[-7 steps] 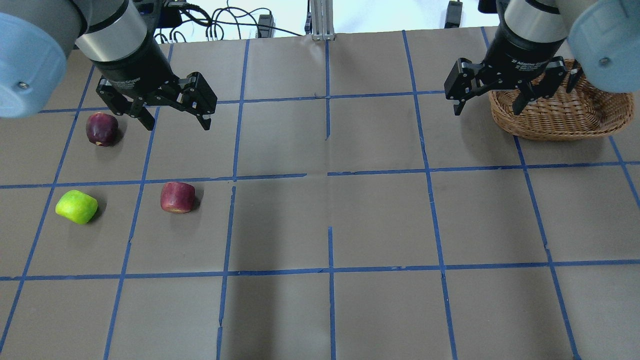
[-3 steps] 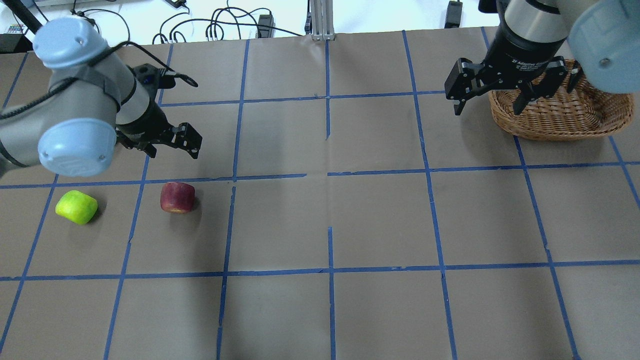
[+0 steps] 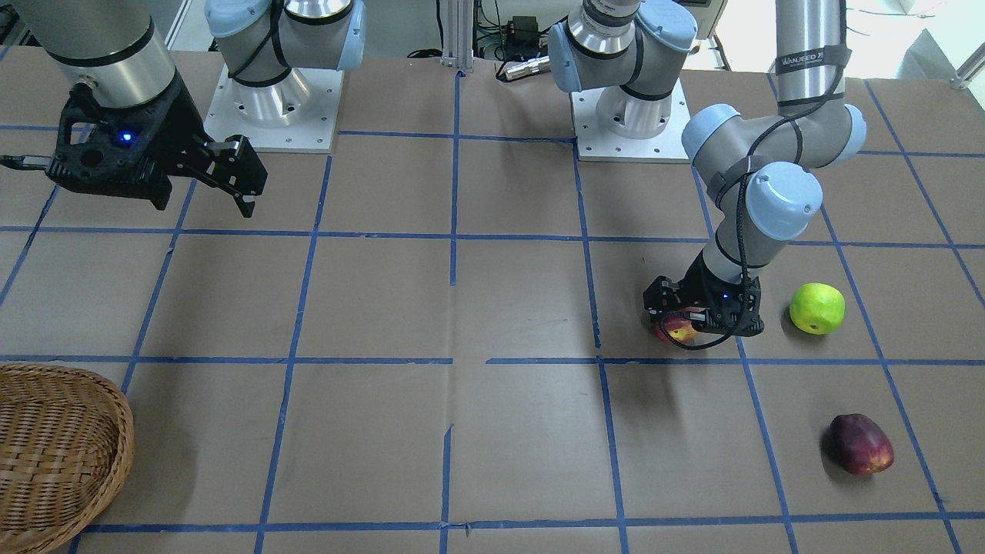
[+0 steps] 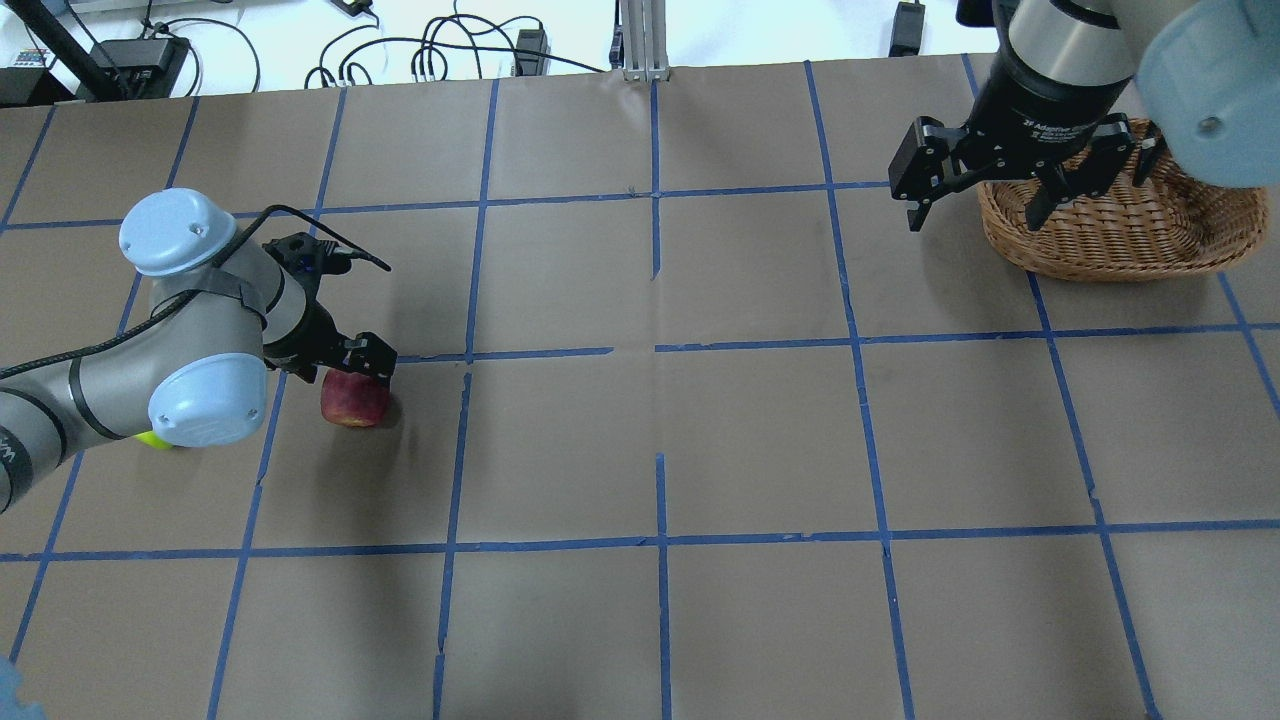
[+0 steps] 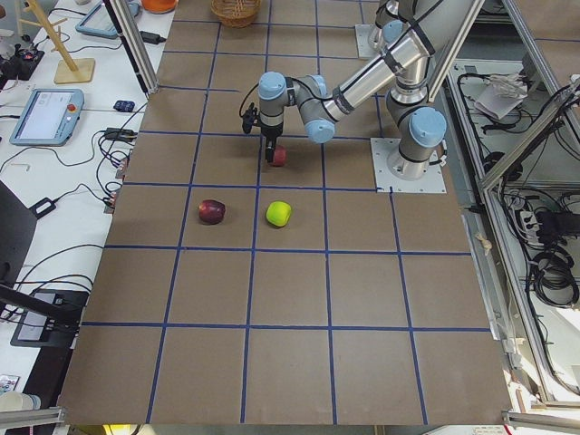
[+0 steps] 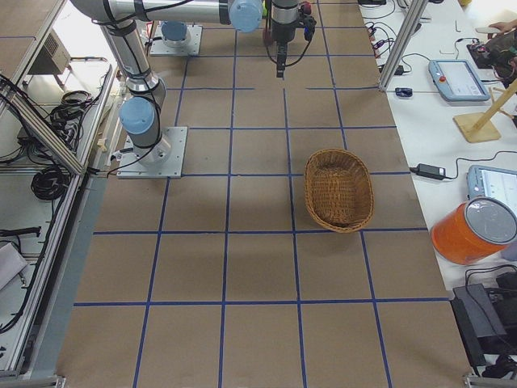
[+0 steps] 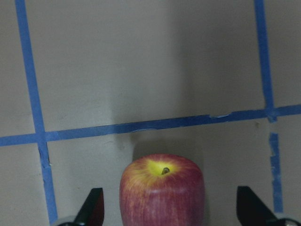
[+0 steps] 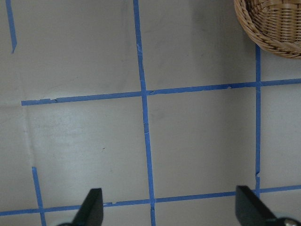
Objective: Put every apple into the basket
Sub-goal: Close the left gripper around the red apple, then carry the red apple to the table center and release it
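Near your left edge of the bench (image 4: pixel 760 450), the left fingers (image 7: pixel 95 209) stand apart on both sides of the red apple (image 7: pixel 162 188) and I judge they have not gripped it. The green apple (image 3: pixel 817 308) lies near it, and the dark apple (image 3: pixel 860 445) lies farther out. Toward the far right corner, the basket (image 4: pixel 1100 245) is empty, so all three apples remain. The right fingers (image 8: pixel 95 207) hover apart near it, holding nothing.
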You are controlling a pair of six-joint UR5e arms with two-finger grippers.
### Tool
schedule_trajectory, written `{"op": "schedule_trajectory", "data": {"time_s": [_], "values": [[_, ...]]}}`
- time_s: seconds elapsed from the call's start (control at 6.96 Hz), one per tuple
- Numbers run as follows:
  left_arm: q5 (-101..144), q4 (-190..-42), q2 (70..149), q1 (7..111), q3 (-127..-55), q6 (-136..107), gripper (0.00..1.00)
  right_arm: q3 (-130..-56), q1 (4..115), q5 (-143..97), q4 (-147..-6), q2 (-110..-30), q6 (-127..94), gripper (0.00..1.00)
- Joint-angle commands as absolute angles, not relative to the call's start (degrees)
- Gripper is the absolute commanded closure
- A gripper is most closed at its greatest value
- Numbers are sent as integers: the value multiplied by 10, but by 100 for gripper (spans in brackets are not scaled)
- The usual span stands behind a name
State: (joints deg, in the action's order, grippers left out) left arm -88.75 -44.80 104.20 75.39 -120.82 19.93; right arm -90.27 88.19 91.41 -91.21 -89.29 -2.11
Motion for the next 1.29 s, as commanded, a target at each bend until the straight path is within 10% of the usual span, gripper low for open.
{"op": "schedule_trajectory", "data": {"time_s": [0.0,0.29,1.15], "values": [[-887,-438,1072,753,-1209,198,0,-903,882,914,-912,-893,-21,0],[-891,-440,1064,757,-1209,176,69,-903,882,914,-912,-893,-21,0],[-785,-541,1178,1052,-946,-346,73,-919,883,914,-912,-890,-17,0]]}}
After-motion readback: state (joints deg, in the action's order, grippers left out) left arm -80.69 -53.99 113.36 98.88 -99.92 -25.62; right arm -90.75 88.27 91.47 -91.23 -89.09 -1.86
